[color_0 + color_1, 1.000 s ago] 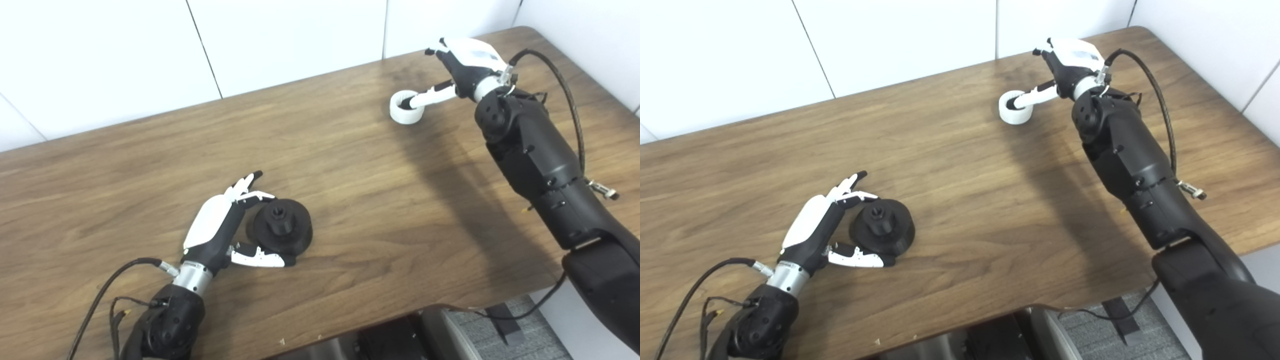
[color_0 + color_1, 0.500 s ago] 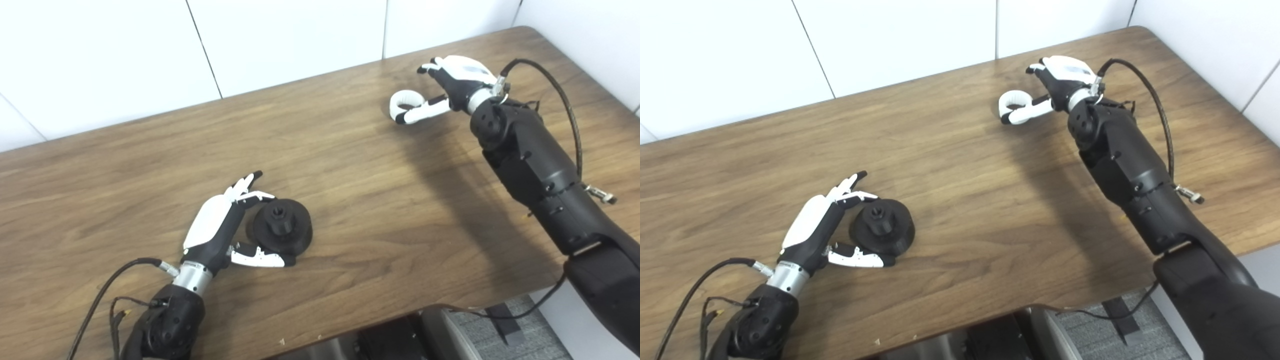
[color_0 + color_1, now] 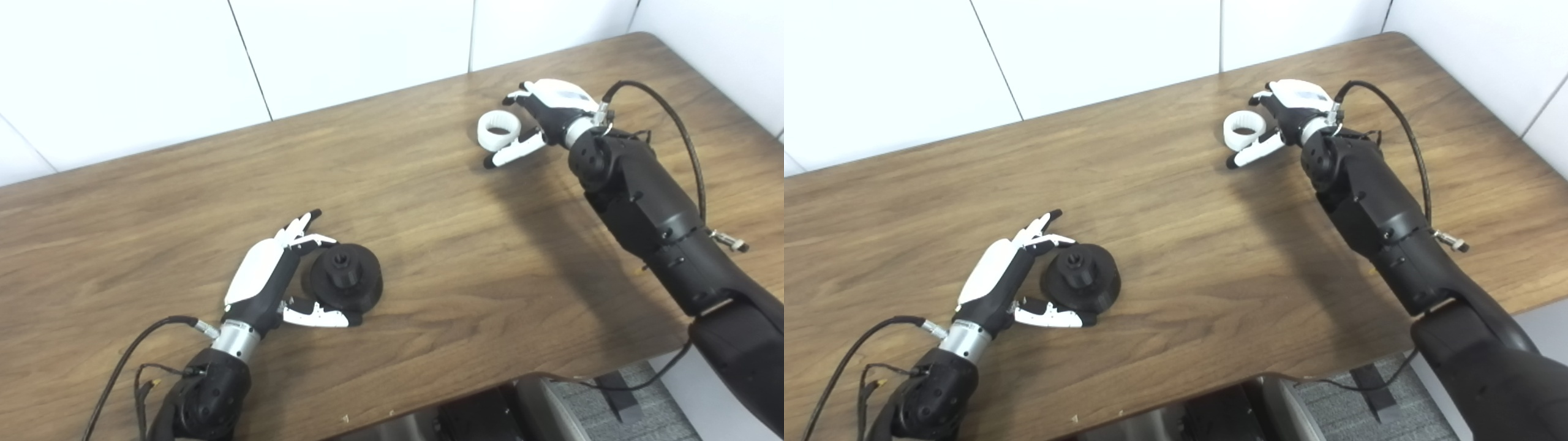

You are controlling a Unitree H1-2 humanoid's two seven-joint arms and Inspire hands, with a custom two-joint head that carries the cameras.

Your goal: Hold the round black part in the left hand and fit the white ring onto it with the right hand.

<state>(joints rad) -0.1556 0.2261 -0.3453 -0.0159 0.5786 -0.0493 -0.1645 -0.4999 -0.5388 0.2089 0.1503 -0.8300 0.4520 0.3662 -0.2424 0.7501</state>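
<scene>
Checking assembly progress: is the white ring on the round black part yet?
Off. The white plastic ring sits far across the wooden table beside the right hand; the round black part is bare.

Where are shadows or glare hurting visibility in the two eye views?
Left eye view: the right arm's dark shadow falls across the brown wooden table; the white ring beside the right hand stays clear. Right eye view: no glare, round black part low-contrast, slightly soft.

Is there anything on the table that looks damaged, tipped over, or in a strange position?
Nothing stands out. The round black part sits flat on the table beside the left hand, and the white ring looks whole between the fingers of the right hand.
</scene>
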